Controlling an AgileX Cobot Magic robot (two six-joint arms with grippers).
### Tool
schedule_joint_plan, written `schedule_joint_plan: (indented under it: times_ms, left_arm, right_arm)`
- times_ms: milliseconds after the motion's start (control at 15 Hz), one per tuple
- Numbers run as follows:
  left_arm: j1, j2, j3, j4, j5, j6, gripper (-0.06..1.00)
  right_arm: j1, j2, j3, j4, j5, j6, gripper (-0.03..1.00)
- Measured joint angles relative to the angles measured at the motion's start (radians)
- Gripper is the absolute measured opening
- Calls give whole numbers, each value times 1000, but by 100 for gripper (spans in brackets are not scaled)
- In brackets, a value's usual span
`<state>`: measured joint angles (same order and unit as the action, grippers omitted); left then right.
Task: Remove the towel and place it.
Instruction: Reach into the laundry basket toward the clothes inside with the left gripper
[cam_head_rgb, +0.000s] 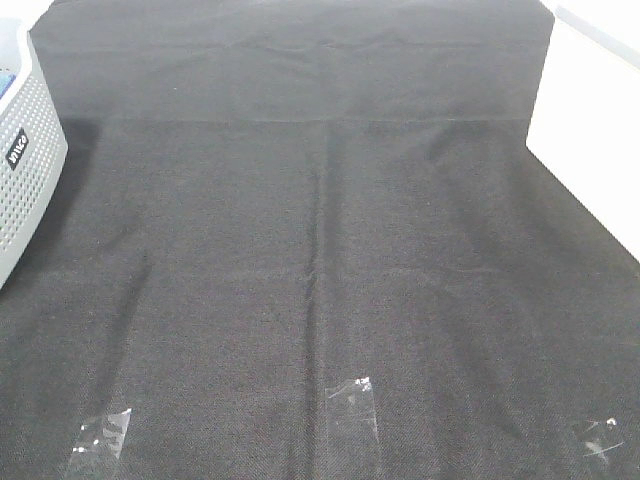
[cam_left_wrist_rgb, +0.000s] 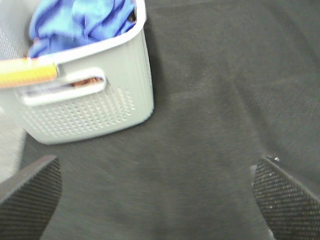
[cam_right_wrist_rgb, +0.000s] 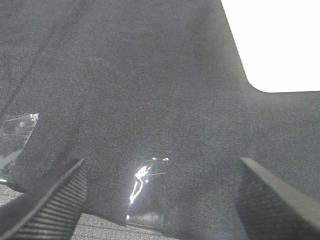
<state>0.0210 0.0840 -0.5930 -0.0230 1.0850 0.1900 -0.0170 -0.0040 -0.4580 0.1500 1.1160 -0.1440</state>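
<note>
Towel (cam_left_wrist_rgb: 75, 20): one, bunched in one basket (cam_left_wrist_rgb: 125, 90).

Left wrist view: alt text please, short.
A bright blue towel lies bunched inside a grey perforated basket that stands on the black woven table covering. The left gripper is open over the covering near the basket, holding nothing, its dark textured fingers wide apart.

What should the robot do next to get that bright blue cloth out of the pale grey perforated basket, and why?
Probably swing the left end effector toward the pale grey perforated plastic basket and over its rim. The crumpled bright blue microfibre towel lies inside, the jaws stand open and hold nothing, and the basket stands on that arm's side.
</note>
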Motion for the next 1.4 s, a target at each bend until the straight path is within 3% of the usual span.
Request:
schedule_joint_plan:
  times_ms: [333,600,933,1133,1400]
  left_arm:
    - [0,329,-198,42,20,267,98]
    - [0,590,-371,96,-39,429,98]
    - [0,888,-611,144,17,639,98]
    - [0,1063,-735,226,46,713,98]
    - [0,1260,-846,397,34,758,98]
  right_arm:
    - [0,0,0,0,0,0,77]
    - [0,0,0,0,0,0,77]
    - [0,0,0,0,0,0,77]
    - [0,0,0,0,0,0,77]
    - [0,0,0,0,0,0,77]
